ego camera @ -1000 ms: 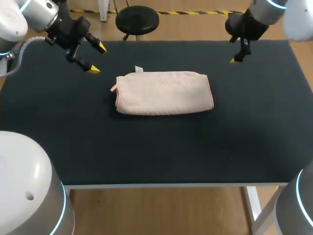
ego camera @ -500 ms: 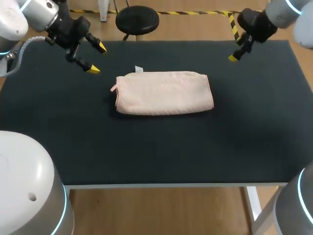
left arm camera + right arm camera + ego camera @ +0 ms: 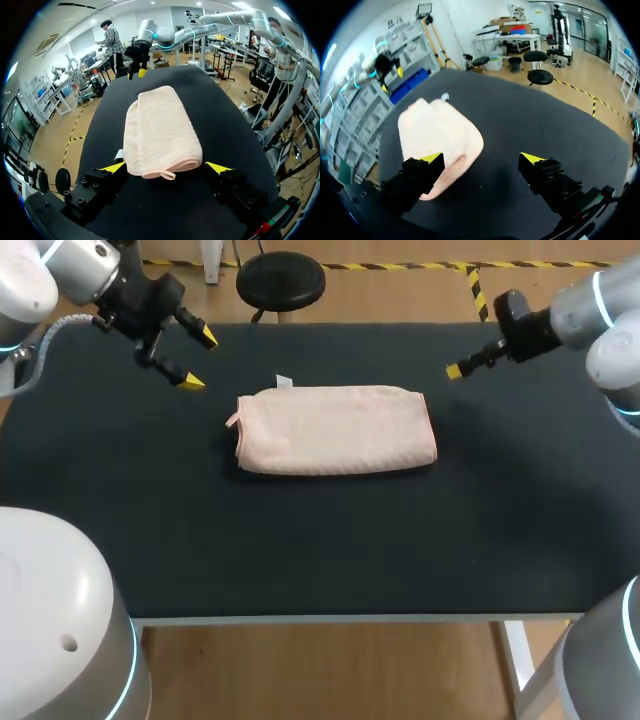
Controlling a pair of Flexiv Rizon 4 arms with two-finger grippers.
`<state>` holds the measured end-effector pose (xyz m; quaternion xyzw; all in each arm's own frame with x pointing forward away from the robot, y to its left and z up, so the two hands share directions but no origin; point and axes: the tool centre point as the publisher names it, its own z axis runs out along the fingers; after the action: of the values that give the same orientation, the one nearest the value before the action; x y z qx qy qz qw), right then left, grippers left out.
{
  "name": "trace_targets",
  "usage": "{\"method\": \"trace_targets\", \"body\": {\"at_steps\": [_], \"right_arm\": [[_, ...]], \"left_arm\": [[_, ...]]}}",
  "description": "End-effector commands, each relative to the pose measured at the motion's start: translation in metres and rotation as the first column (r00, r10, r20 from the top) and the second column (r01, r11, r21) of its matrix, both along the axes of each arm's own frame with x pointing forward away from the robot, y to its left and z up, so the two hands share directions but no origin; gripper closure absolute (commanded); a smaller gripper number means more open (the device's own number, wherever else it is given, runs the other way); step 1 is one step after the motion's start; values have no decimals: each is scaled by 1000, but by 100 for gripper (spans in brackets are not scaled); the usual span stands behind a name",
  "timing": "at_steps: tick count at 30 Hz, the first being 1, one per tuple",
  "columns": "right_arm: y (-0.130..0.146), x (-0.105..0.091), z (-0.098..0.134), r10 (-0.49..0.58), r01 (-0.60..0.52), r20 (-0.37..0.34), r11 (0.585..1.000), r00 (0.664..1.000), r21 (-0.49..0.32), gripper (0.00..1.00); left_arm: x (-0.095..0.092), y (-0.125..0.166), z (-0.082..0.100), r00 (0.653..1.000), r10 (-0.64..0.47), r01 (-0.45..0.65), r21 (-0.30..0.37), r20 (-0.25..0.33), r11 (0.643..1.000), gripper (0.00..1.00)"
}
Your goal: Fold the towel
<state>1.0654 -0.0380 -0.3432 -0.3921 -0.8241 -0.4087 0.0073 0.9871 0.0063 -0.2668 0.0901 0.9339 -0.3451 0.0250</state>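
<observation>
- Pink towel [image 3: 335, 430], folded into a long pad, flat on the dark counter [image 3: 320, 540]; midway between the side edges, nearer the far edge.
- Small white tag [image 3: 284, 381] poking out at the towel's far left corner.
- Left claw [image 3: 198, 360] up over the counter's far left area, off the towel's left end; fingers spread wide, nothing between them, no contact with the towel.
- From the left wrist, towel lying lengthwise ahead of the claw, short end with a little loop nearest.
- Right claw [image 3: 481, 158] near the far edge, right of the towel's far right corner; fingers apart, gripping nothing.
- From the right wrist, towel ahead, beside one finger.
</observation>
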Motion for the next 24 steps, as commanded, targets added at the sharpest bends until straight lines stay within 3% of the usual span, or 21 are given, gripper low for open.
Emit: {"method": "trace_targets", "body": {"at_steps": [1,3,4,7,11,12,15,16,24], "right_arm": [[-11,-18,22,-313,551,-468,621,826,557,0],[-11,-22,23,-306,598,-539,604,785,527,0],[-11,-24,22,-309,635,-588,591,747,497,0],[-10,-31,14,-311,670,-649,610,694,424,0],[-3,-40,-7,-281,665,-692,645,665,377,0],[-1,-42,-13,-280,677,-712,643,643,358,0],[6,-45,-26,-241,658,-738,669,631,345,0],[12,-47,-28,-197,612,-740,714,643,341,0],[29,-53,-31,-148,545,-756,780,638,307,0]], "left_arm": [[0,0,-1,1000,0,0,-2,3,1000,0],[0,0,-1,1000,0,0,-2,3,1000,0],[0,0,-1,1000,0,0,-2,3,1000,0],[0,0,-1,1000,0,0,-2,3,1000,0],[0,0,-1,1000,0,0,-2,3,1000,0],[0,0,-1,1000,0,0,-2,3,1000,0],[0,0,-1,1000,0,0,-2,3,1000,0],[0,0,-1,1000,0,0,-2,3,1000,0],[0,0,-1,1000,0,0,-2,3,1000,0]]}}
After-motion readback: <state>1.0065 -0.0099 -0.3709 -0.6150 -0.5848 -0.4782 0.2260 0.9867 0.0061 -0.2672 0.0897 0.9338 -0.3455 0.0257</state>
